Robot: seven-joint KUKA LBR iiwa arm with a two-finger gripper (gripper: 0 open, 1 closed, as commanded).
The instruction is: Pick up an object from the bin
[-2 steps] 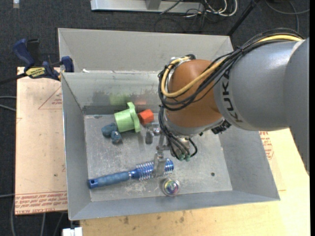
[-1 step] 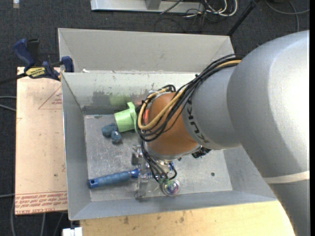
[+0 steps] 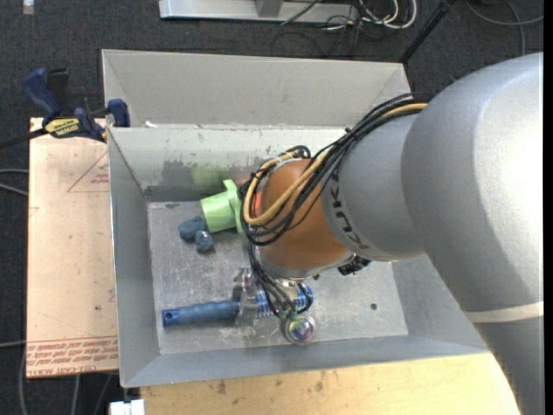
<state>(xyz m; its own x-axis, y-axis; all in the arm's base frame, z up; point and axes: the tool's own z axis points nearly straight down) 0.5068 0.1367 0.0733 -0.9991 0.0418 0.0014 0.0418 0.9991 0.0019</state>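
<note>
The gripper (image 3: pixel 253 299) is hanging at a blue tool's (image 3: pixel 200 315) end; whether it is gripping, I cannot tell.

A robotics lab — a big grey arm (image 3: pixel 484 162) over a metal bin (image 3: pixel 259 85), cables (image 3: pixel 380 7) across dark carpet (image 3: pixel 86 15).

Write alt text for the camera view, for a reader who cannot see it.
A robot arm reaches into a grey metal bin, its gripper low at the right end of a long blue tool by the near wall. A green cup-shaped piece, a small blue-grey lump and a shiny ball lie close by.
</note>
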